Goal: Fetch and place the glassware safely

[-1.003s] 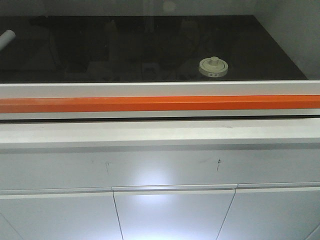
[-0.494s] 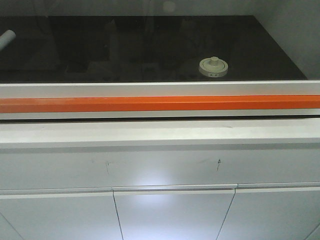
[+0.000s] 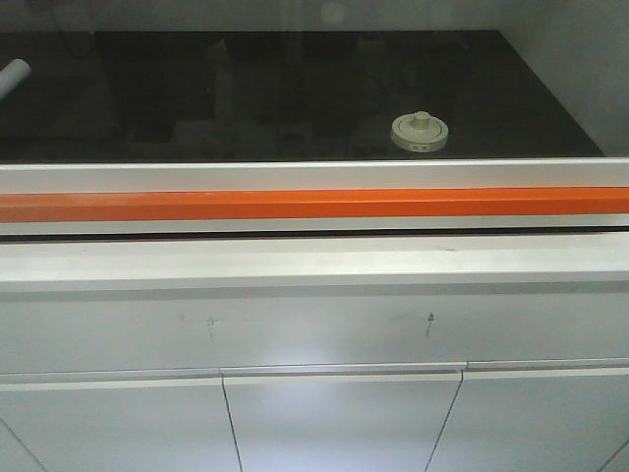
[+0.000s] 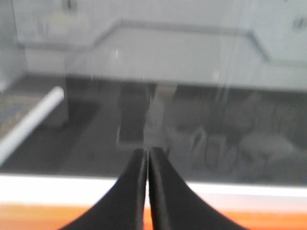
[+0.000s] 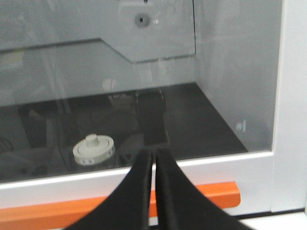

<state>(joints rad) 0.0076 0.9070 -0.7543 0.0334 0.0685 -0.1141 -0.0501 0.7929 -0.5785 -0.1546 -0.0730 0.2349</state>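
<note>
The glassware (image 3: pixel 420 132), a squat, round cream-white thing with a knob on top, stands on the black floor inside a cabinet, behind a glass pane. In the right wrist view the glassware (image 5: pixel 94 150) sits left of and beyond my right gripper (image 5: pixel 153 152), which is shut and empty on the near side of the pane. My left gripper (image 4: pixel 147 152) is shut too, with nothing in it, facing the same pane further left. Neither gripper shows in the front view.
A white sash frame with an orange bar (image 3: pixel 314 205) runs across the cabinet front, with a white ledge (image 3: pixel 314 261) below it. A white tube (image 3: pixel 14 75) lies at the far left inside; the tube (image 4: pixel 29 124) also shows left of my left gripper.
The glassware and tube have not moved. Only the dim reflections in the glass pane have shifted.
</note>
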